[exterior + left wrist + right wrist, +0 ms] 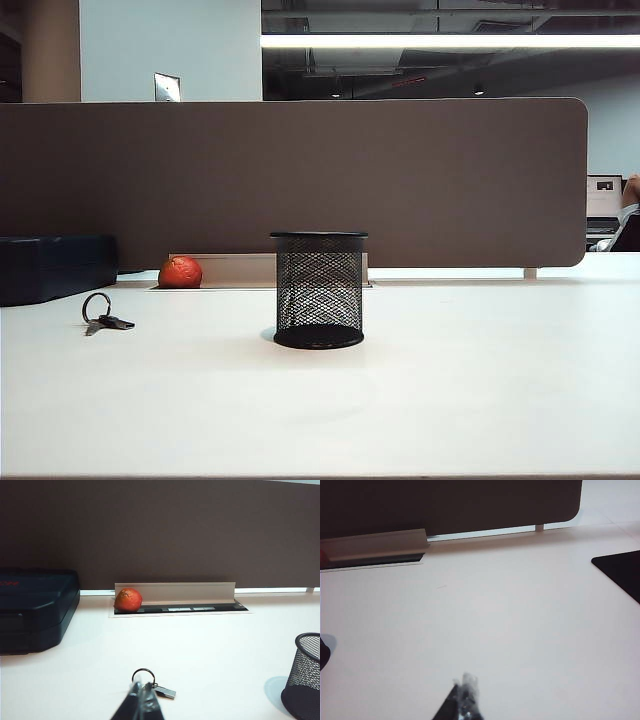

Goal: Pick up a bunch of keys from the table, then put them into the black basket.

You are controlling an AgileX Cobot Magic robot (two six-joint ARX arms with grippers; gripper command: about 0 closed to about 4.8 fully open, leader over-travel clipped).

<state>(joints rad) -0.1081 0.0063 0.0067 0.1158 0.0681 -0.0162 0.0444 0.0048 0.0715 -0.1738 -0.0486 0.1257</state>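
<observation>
Both grippers sit pressed together, empty: the left gripper [140, 702] high up and well back from the small dark metal bunch of keys [103, 318], lying left of the black wire-mesh basket [319, 290] on the white table [450, 400]. It must open first, then straddle the ring. The right gripper [464, 700] sees bare table; only its view shows a flat black mat [622, 572].

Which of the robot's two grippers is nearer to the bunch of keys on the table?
Left. The left gripper, shut, sits high up and well back from the bunch of keys, which show past its tips in its view. The right gripper, also shut, faces bare table with no keys in view.
</observation>
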